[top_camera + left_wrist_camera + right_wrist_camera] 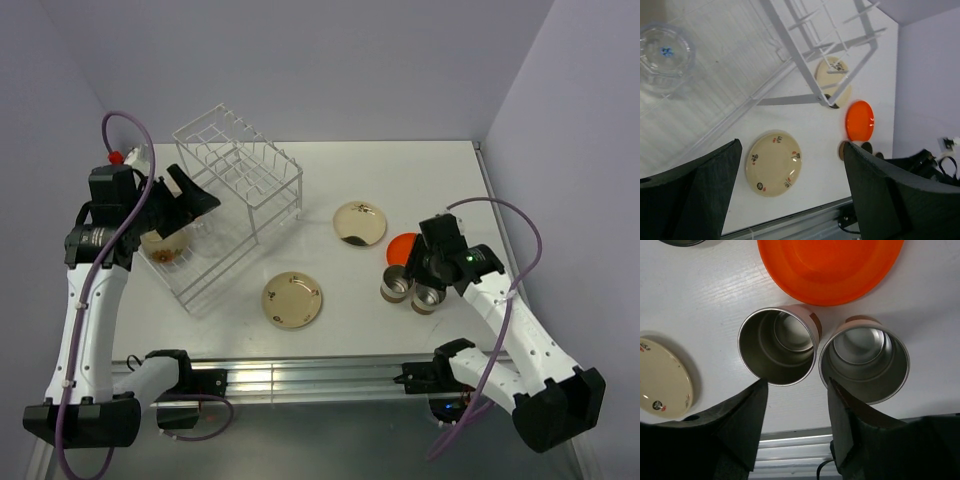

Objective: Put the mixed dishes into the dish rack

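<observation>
The dish rack (240, 190) sits at the table's (440, 180) far left corner; two cups (396, 288) stand side by side near the right edge.

Two metal cups (777, 345) stand just beside each other with the orange plate (830, 265) close behind, hardly any gap between them. Bare table (430, 180) lies open between the near cream plate (292, 299) and far cream plate (360, 223) — the dish rack (262, 175) walls the back-left
</observation>
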